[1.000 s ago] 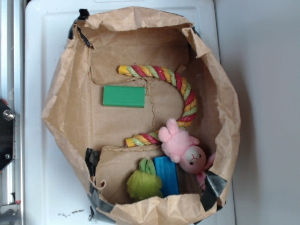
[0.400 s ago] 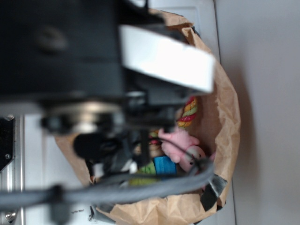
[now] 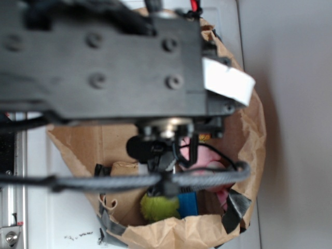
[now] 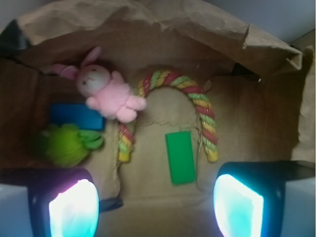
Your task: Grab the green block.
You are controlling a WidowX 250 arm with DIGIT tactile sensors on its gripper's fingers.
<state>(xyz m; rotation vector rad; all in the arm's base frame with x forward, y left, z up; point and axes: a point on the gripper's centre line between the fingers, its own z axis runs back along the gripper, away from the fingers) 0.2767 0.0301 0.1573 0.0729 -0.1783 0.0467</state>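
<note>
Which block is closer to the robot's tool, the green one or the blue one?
The green block. It lies inside the rope arch, almost between the tool's glowing fingers, while the blue block sits far left under the pink bunny.

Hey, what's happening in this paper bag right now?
A robot arm hangs over an open paper bag of toys. Its hand is open and holds nothing, fingers spread above the green block, which lies flat on the bag floor inside the rope toy's arch. A pink bunny, blue block and green plush lie off to one side.
</note>
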